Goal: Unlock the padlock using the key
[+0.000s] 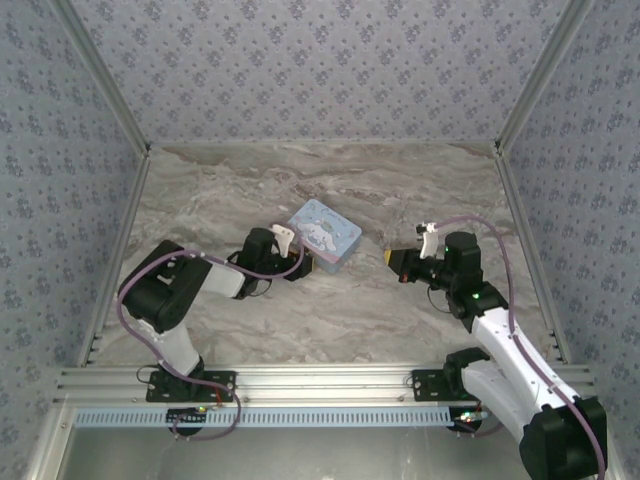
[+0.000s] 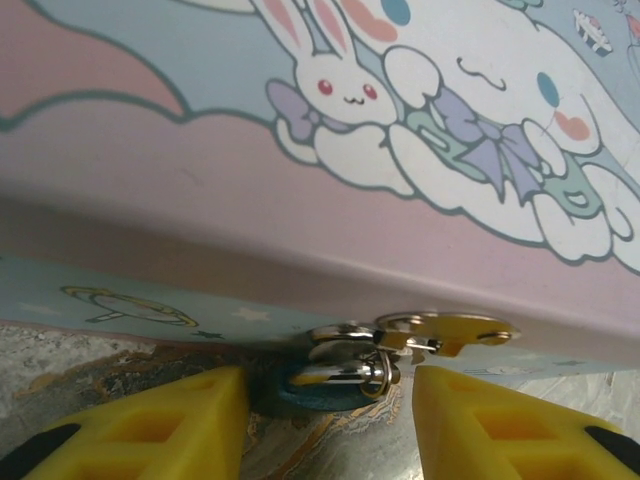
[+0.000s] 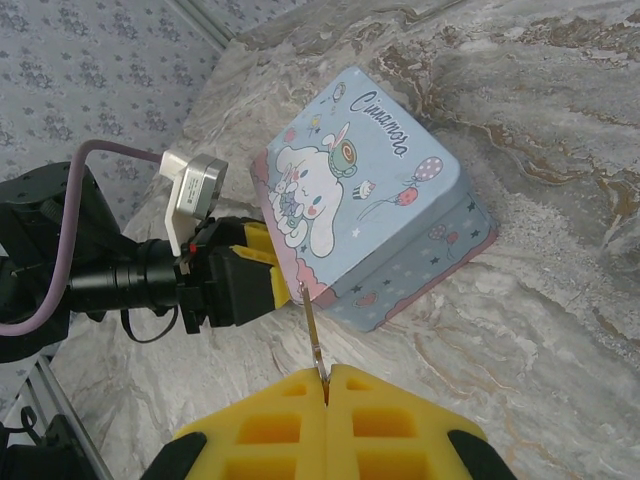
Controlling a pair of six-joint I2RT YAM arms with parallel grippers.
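At the low front side of the tin (image 2: 200, 180), under its gold latch (image 2: 445, 328), hangs the padlock (image 2: 295, 398); it is tiny and blue with a shiny loop; the loop goes through the latch and looks shut, so I think the lock is not yet open. Beside the padlock stand the two yellow fingers (image 2: 160, 425) of the left claw (image 2: 330, 430); they are apart, one on each side of the padlock, near it but not squeezing it; I think this claw is there to hold the padlock steady. Off to the right of the tin, well apart from it, is the right claw (image 3: 326, 385); its fingers are pressed together on the key (image 3: 311, 325); the thin key sticks out of the tips and points toward the tin. So one part looks done: the key is picked up; the rest is left to do: bring the key to the tin's front side, find the keyhole, push the key in, turn it, and let the loop pop free. I cannot see the keyhole, so I cannot tell which way it faces.
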